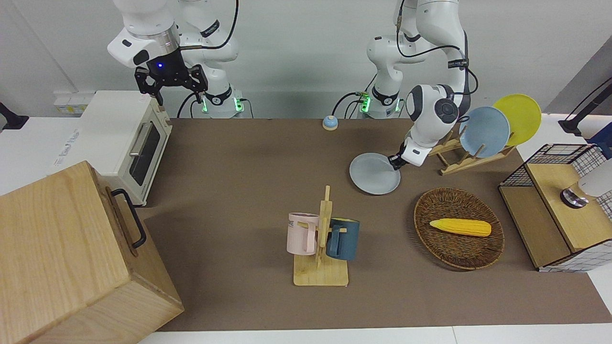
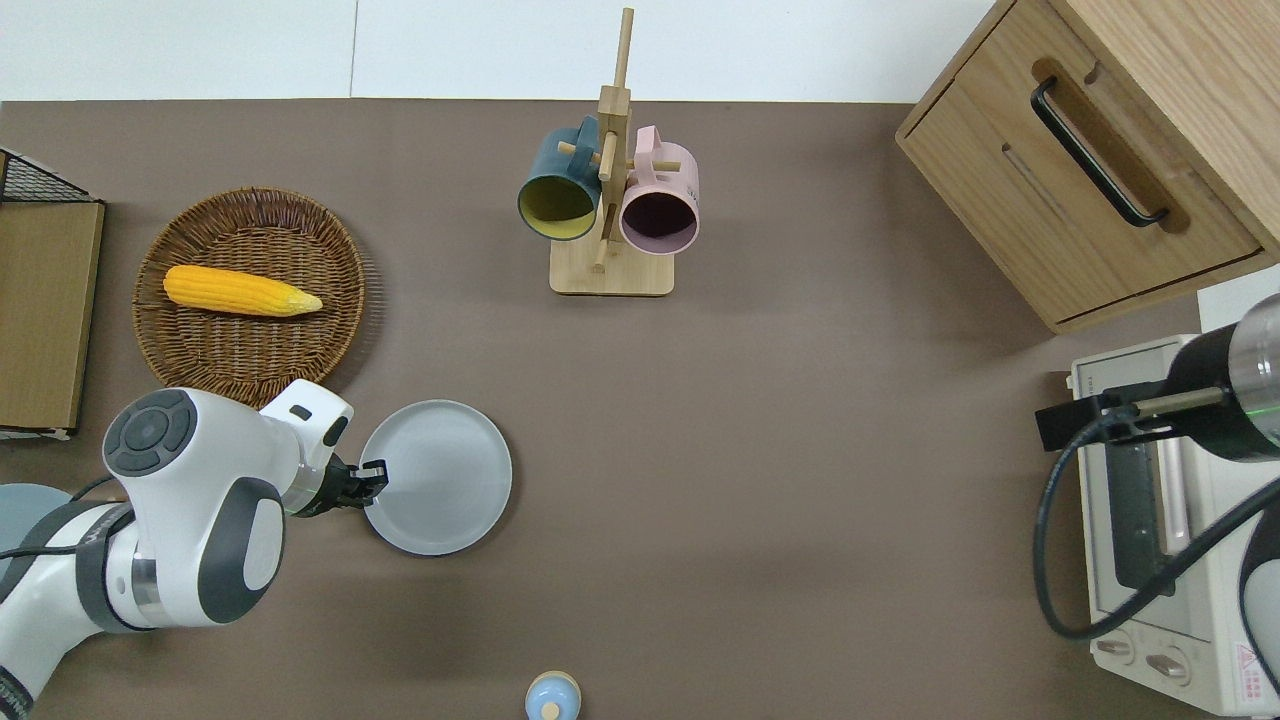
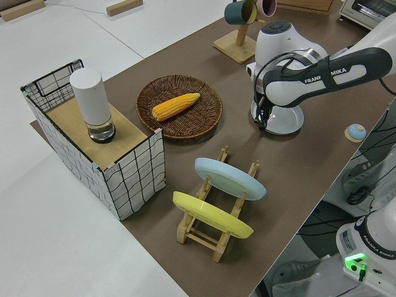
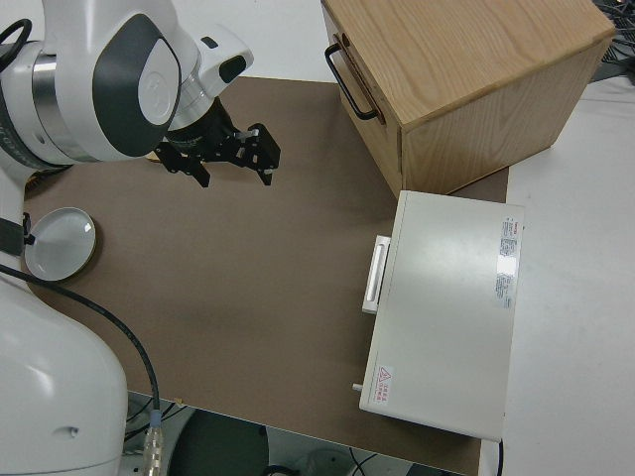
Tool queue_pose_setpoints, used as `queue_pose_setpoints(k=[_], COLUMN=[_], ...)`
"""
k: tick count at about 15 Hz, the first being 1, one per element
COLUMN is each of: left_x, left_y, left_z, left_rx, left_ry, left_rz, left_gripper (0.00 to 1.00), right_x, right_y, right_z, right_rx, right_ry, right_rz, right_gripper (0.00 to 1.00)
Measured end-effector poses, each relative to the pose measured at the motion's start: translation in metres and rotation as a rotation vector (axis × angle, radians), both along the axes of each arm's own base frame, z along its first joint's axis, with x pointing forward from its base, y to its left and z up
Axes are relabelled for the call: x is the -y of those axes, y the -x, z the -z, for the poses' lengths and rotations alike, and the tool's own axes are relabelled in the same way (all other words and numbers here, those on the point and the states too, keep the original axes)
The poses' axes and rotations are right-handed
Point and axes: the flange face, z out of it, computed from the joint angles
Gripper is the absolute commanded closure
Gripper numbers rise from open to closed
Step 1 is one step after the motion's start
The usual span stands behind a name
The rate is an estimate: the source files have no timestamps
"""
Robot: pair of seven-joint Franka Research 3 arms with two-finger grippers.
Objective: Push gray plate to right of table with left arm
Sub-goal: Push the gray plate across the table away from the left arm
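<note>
- Gray plate (image 2: 436,477): flat on the table (image 2: 760,450), lower left of the overhead frame, right of centre in the front frame. It lies nearer to the robots than the wicker basket (image 2: 250,290) and toward the left arm's end.
- Left gripper (image 2: 372,478): low at the plate's rim, on the edge that faces the left arm's end of the table; fingertips touch or just overlap the rim. The fingers are nearly together. The left arm (image 2: 190,500) fills the lower left corner of the overhead frame.
- Open room: a broad bare stretch of brown cover runs from the plate across the middle of the overhead frame to the toaster oven (image 2: 1150,520) at the right edge. Only a small blue bell (image 2: 552,697) sits at the bottom edge, near the robots.
- Edges: wooden cabinet (image 2: 1100,150) in the upper right corner, mug stand (image 2: 610,200) at upper centre, farther from the robots than the plate.
- Containers: the basket holds one corn cob (image 2: 240,290); the stand carries a dark blue mug (image 2: 552,195) and a pink mug (image 2: 658,205).
- Dish rack (image 3: 216,210), lower centre of the left side frame: a sky-blue plate (image 3: 230,177) and a yellow plate (image 3: 211,215) lean in it.
- Wire crate (image 3: 99,154), left of that frame: a white cylinder (image 3: 91,105) stands on its wooden top.
- Right gripper (image 1: 170,85): parked, fingers spread wide, nothing held.
</note>
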Motion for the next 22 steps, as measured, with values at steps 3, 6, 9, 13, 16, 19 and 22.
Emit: queue_pose_setpoints(k=[3,6,9,13,16,19,22], left_x=[0.001,0.006,0.030,0.061,0.083,0.108,0.135], left_y=[0.000,0.001,0.004,0.011,0.014,0.019,0.026], left_z=[0.000,-0.001,0.000,0.000,0.003,0.003,0.004], left_rx=[0.000,0.001,0.001,-0.007,-0.001,0.011,0.020], left_ry=[0.006,0.009,0.024,0.064,0.091,0.107,0.122], left_rz=[-0.004,0.004,0.037,0.056,0.063,0.062,0.042], left_gripper=[1.00,1.00,1.00,1.00,1.00,1.00,1.00], right_x=[0.000,0.000,0.000,0.000,0.000,0.000,0.000], right_y=[0.000,0.000,0.000,0.000,0.000,0.000,0.000], right_z=[0.000,0.000,0.000,0.000,0.000,0.000,0.000], right_rx=[0.000,0.000,0.000,0.000,0.000,0.000,0.000], right_ry=[0.000,0.000,0.000,0.000,0.000,0.000,0.000], right_rz=[0.000,0.000,0.000,0.000,0.000,0.000,0.000], right_gripper=[0.005,0.005,0.005,0.005,0.005,0.005,0.005])
